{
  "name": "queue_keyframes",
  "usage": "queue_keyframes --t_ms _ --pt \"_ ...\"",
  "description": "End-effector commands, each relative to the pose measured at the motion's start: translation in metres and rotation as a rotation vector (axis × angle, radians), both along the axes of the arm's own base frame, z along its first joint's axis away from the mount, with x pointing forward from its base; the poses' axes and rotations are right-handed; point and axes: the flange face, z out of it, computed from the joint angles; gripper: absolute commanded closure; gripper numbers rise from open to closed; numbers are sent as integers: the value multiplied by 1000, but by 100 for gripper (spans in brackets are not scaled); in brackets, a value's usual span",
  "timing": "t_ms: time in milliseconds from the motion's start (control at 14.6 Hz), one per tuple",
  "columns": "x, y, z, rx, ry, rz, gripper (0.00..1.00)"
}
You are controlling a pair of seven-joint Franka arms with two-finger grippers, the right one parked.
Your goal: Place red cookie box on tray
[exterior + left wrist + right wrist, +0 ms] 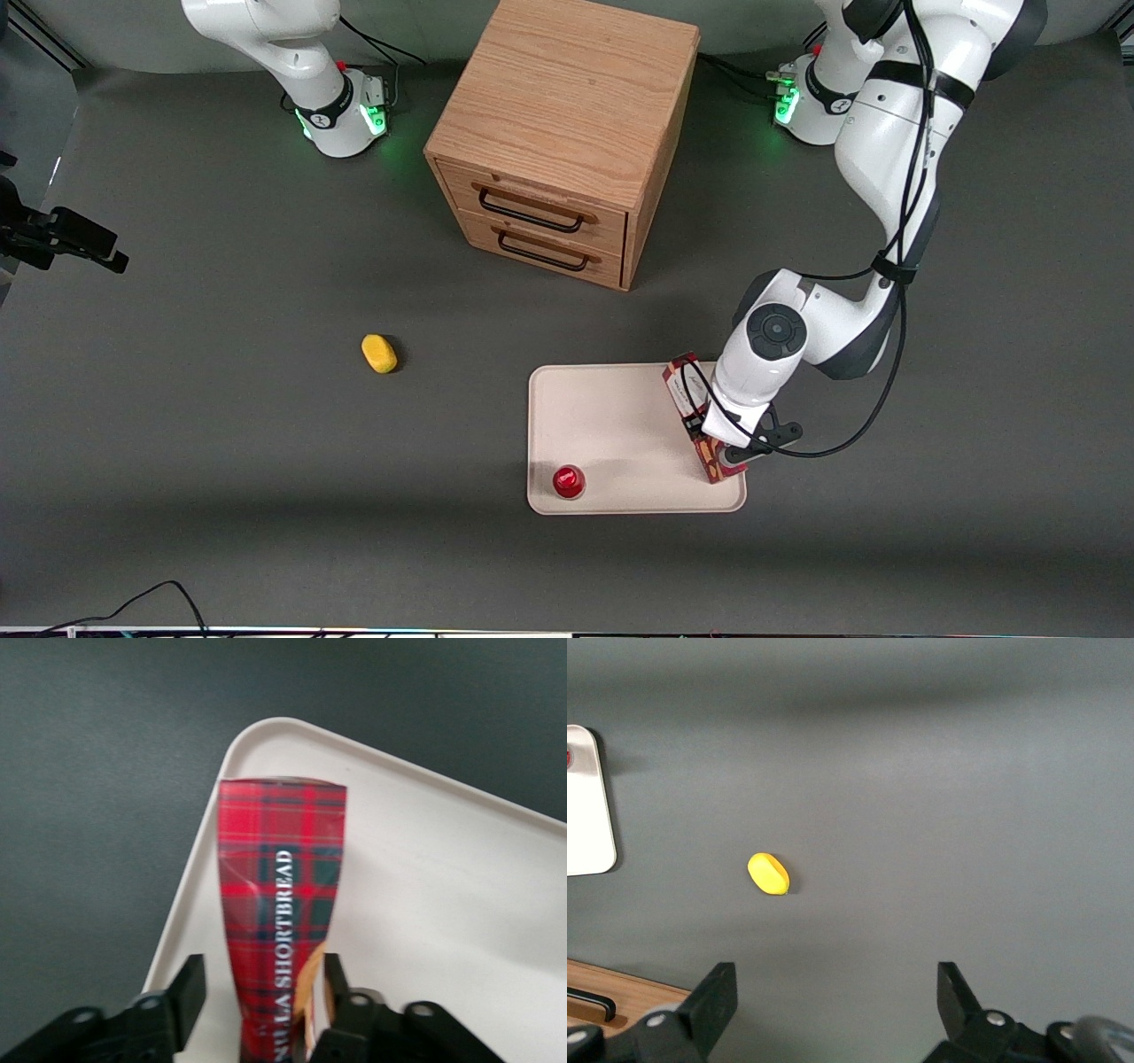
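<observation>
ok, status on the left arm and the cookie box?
Gripper over the tray's working-arm edge, open around the red cookie box. Box lying on tray. Small red round object apart, not obstructing.

Grey table [221, 461]: cabinet [563, 133]; tray [620, 425]; yellow object [379, 353]

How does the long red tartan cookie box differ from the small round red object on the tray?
The long red tartan cookie box is a narrow carton with a white label; the small round red object is plain and cap-like. The box is far longer. The box sits between the gripper's open jaws; the round object stands alone. Both are on the cream-white rectangular tray.
</observation>
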Motion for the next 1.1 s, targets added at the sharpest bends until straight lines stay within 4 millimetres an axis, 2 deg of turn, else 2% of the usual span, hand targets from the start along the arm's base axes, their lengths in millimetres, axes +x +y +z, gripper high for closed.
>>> queue_keyframes --t_ms 0,69,275,480,618,755,892,1029 --pt "3 14 38 79 72 -10 0" --pt "1 16 57 101 114 -13 0" --pt "-6 28 130 69 266 -74 0" --pt "-12 72 187 63 342 -156 0" --pt "-15 114 220 42 353 -209 0" --pt "-22 168 244 30 360 -258 0" --pt "-34 223 257 41 343 -305 0" --pt "-52 262 279 54 317 -345 0"
